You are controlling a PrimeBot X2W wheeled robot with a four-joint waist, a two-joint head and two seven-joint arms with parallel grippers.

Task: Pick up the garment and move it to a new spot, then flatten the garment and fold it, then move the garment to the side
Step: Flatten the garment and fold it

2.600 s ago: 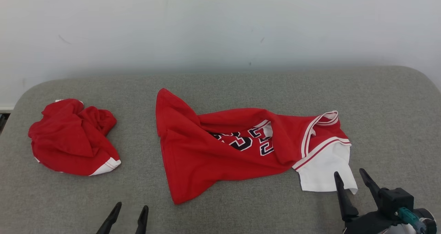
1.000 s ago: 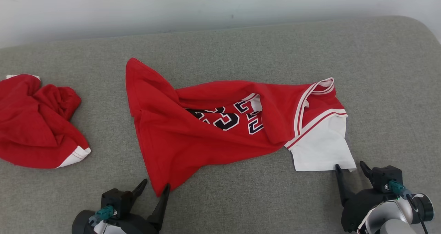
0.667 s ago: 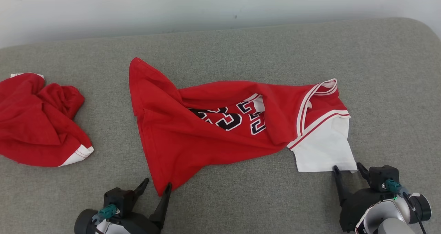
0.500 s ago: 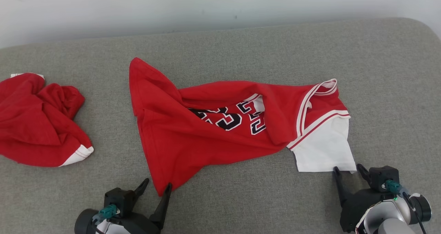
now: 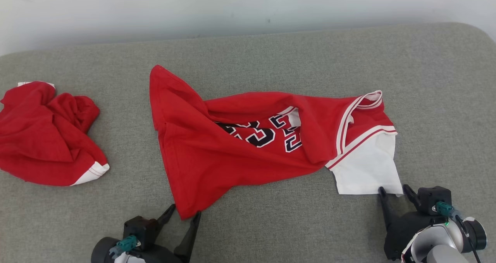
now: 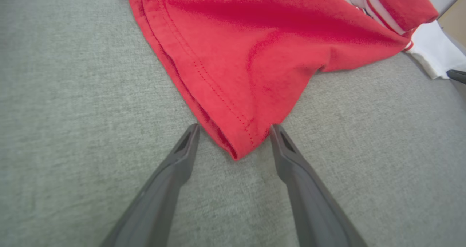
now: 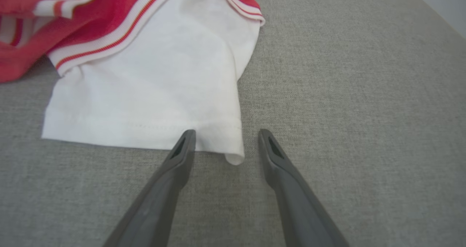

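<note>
Now that both arms crept in, left gripper (image 5: 185, 210) gapes round the near hem (image 6: 233, 138) of the jersey (image 5: 240, 150) mid cushion (image 5: 271, 232); right gripper (image 5: 393, 188), jaws apart, starts closing on its white sleeve (image 5: 366, 170). Lift's next, probably.

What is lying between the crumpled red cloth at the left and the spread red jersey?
Nothing: the head view shows bare grey surface between the crumpled cloth and the jersey.

Bright, even, diffuse light. Shadows faint: thin dark lines under the garment (image 5: 240, 150) folds. Head view sharp. Wrist views wide-angle, stretched toward corners, bottom edge soft.
</note>
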